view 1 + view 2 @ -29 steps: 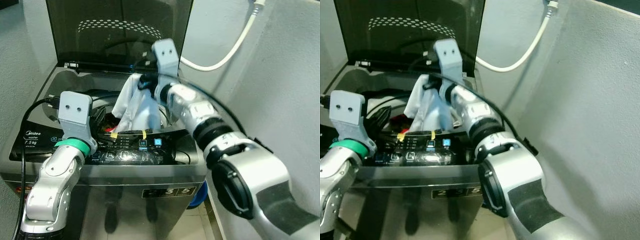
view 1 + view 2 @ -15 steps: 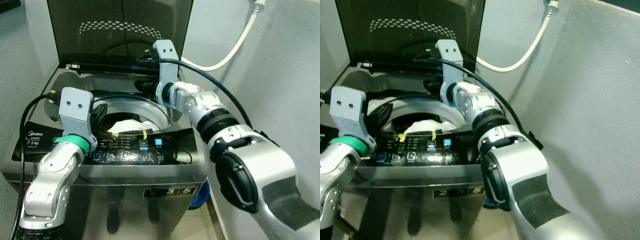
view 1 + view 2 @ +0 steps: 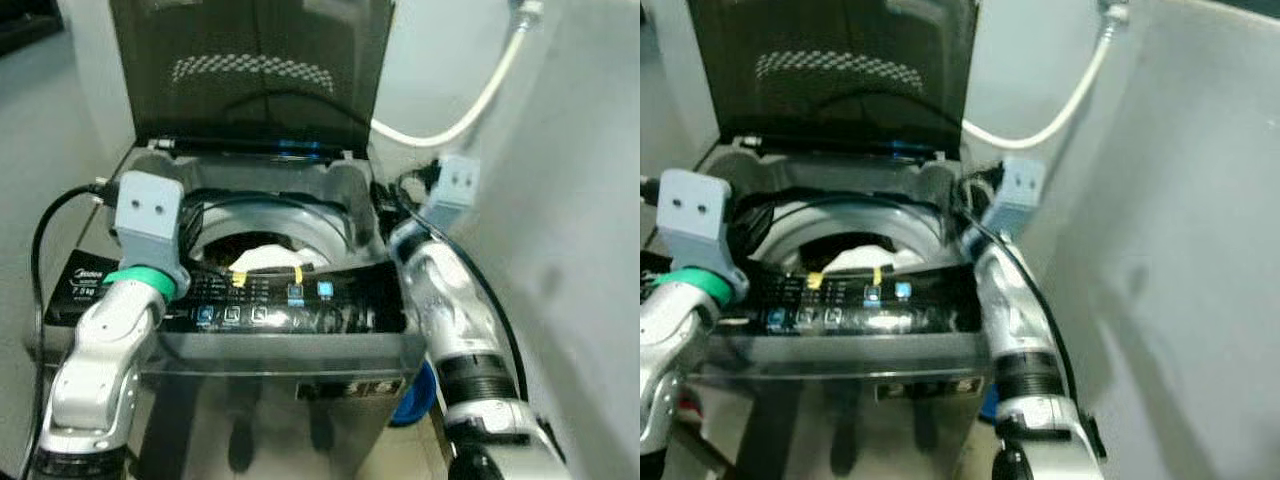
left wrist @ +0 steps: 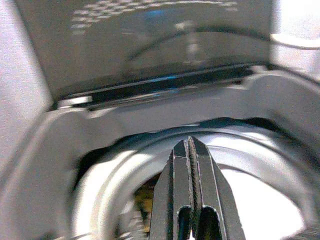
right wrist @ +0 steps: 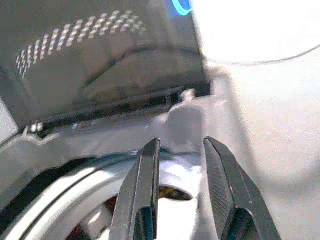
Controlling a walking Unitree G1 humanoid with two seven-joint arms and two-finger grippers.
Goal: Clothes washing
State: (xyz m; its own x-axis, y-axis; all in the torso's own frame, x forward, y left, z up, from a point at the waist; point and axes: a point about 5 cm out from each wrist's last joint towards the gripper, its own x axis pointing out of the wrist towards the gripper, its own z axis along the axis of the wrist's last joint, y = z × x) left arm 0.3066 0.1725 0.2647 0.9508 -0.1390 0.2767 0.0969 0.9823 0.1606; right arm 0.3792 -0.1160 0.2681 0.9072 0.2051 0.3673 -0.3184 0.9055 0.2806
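1. The white garment (image 3: 262,258) is lying inside the drum of the top-loading washing machine (image 3: 300,330), just behind the front control panel (image 3: 290,305), with something dark and red beside it that I cannot identify.
2. The left hand (image 4: 189,150) is hovering over the front-left rim of the drum with its fingers pressed together, holding nothing.
3. The right hand (image 5: 180,155) is hanging over the machine's right edge, well forward of the hinge, with its fingers parted and nothing between them.
4. The lid (image 3: 250,70) is standing upright at the back edge, so the load is looking done but the machine is not yet closed.
5. Risk: the right hand is sitting close to the black cable (image 3: 470,290) trailing along its arm; a careless reach for the lid could snag that cable on the machine's right edge.
6. Risk: the lid, if pulled down while the left hand is over the rim, could strike its fingers.
7. Risk: either wrist is passing near the lit buttons, and a brush could start a wrong programme.
8. The machine is standing in a tight grey corner, a wall (image 3: 580,200) close along its right side, a white hose (image 3: 480,100) hanging behind, and something blue (image 3: 412,395) on the floor by its front-right corner.
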